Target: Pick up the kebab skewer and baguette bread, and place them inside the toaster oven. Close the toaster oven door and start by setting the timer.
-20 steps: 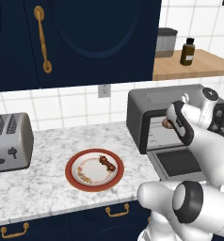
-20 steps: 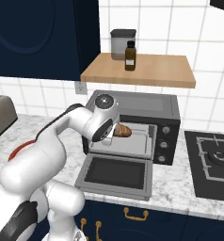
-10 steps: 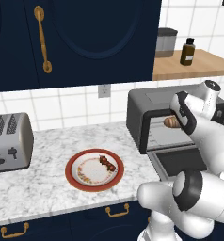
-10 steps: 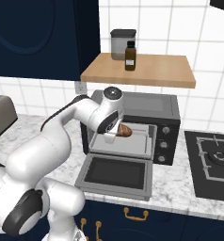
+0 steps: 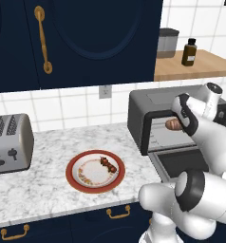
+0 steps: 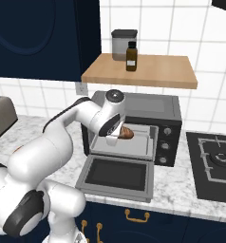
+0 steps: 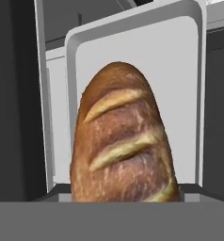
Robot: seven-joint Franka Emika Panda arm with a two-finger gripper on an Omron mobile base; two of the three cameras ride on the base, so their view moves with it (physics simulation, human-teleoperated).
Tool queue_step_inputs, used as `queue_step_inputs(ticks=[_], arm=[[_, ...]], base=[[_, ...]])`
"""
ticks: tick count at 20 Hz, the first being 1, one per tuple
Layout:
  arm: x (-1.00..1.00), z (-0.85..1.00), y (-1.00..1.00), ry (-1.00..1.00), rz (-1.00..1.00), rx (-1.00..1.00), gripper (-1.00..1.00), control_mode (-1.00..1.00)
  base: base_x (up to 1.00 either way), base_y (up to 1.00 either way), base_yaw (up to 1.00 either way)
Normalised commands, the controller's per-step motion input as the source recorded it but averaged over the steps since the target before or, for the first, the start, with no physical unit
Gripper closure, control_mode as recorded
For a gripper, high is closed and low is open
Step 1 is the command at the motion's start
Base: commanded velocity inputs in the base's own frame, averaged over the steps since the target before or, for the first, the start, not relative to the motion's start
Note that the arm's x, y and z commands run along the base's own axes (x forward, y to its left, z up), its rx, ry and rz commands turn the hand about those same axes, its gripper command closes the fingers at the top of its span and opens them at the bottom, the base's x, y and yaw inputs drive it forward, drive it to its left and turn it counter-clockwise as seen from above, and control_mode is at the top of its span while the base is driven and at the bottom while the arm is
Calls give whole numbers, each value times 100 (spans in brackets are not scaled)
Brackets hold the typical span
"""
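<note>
The arm had barely moved the baguette bread (image 6: 126, 133) in the mouth of the toaster oven (image 6: 167, 112) since a second earlier; it hung over the pale tray (image 7: 177, 70) inside the cavity, and the wrist had swung up and to the right in the left base view. The gripper (image 6: 117, 136) looked to have the loaf between its fingers, which stood fairly wide to span it, though the fingertips were hidden by the bread in the hand view, so whether the hold had begun to ease could not be told; the jaws seemed to have barely changed over the last second. Whether the loaf already touched the tray was not clear. The toaster oven door (image 6: 117, 174) lay folded down flat toward the near edge of the counter (image 5: 48, 185), fully open. The kebab skewer (image 5: 108, 164) rested on the red-rimmed plate (image 5: 76, 179) well to the left of the oven, with the silver toaster (image 5: 10, 142) further left. In my judgement the bread was close to being delivered, leaving a release, a trip back for the skewer, then shutting the door and setting the timer.
</note>
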Motion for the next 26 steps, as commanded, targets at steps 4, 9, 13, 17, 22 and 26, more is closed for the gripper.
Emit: queue_step_inputs(ticks=[4, 9, 13, 17, 22, 26], arm=[[44, -9, 0, 0, 0, 0, -100, -100], [8, -1, 0, 0, 0, 0, -100, -100], [0, 0, 0, 0, 0, 0, -100, -100], [-1, 0, 0, 0, 0, 0, -100, -100], [-1, 0, 0, 3, 0, 0, -100, -100], [-39, 22, -4, 0, 2, -2, -100, -100]], base=[[0, 0, 0], [0, 0, 0], [0, 0, 0], [0, 0, 0], [0, 0, 0], [0, 0, 0]])
